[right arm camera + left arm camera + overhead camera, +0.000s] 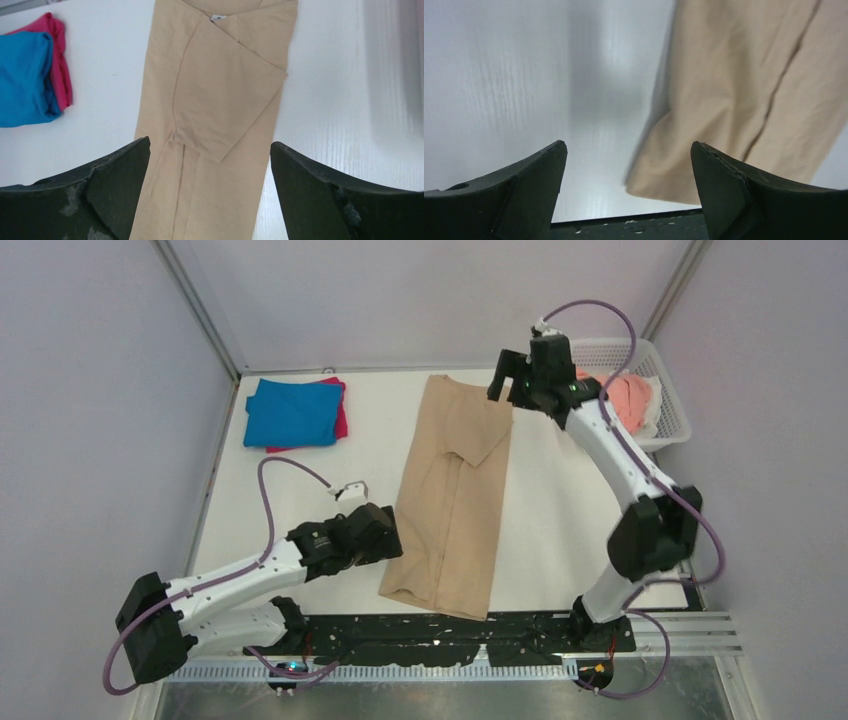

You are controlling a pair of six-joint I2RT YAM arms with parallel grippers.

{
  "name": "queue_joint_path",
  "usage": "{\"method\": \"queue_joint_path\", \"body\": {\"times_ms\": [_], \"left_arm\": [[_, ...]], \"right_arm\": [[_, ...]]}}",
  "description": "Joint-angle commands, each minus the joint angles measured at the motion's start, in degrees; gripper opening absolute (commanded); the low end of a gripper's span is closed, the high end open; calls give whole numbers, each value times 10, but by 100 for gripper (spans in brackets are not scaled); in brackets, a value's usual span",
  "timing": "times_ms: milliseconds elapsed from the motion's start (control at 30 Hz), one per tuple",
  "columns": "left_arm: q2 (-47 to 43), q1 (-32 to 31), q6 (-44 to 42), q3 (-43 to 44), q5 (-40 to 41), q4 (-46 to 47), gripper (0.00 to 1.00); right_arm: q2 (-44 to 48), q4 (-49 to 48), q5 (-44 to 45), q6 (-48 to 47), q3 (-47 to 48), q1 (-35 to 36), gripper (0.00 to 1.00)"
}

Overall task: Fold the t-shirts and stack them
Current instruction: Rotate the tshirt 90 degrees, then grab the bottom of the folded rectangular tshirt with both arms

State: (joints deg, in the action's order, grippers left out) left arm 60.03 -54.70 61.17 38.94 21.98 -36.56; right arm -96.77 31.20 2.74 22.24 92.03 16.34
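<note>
1. White table (560,500) carries my tan t-shirt (450,500), folded lengthwise, centre.
2. Its neck tag (216,17) is too small to read.
3. I see left gripper (627,146) and right gripper (210,144) both spread, empty.

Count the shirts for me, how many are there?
5: a tan shirt lying mid-table; a blue shirt folded on a magenta shirt, far left; a salmon-pink shirt and a white shirt in the basket. More may hide there.
</note>
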Motion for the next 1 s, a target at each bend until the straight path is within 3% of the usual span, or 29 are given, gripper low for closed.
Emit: {"method": "queue_joint_path", "body": {"times_ms": [0, 133, 233, 300, 467, 633, 867, 967], "left_arm": [[-35, 27, -69, -39, -85, -10, 95], [-57, 27, -110, -62, -151, 1, 91], [-54, 27, -126, -83, -193, 25, 82], [-39, 27, -120, -86, -197, 23, 73], [13, 27, -116, -86, -212, 50, 64], [47, 27, -115, -77, -240, 47, 52], [80, 26, -102, -100, -286, 110, 44], [110, 27, -102, -94, -288, 112, 24]], "right_arm": [[157, -57, 53, 73, -267, 43, 95], [249, -73, 65, 93, -379, 91, 95], [282, -47, 85, 101, -417, 126, 95], [320, -47, 90, 108, -448, 144, 95], [387, -56, 43, 101, -531, 169, 95], [414, -26, 57, 92, -559, 184, 95], [414, -6, 92, 111, -573, 221, 96], [414, 14, 104, 122, -566, 249, 96]]}}
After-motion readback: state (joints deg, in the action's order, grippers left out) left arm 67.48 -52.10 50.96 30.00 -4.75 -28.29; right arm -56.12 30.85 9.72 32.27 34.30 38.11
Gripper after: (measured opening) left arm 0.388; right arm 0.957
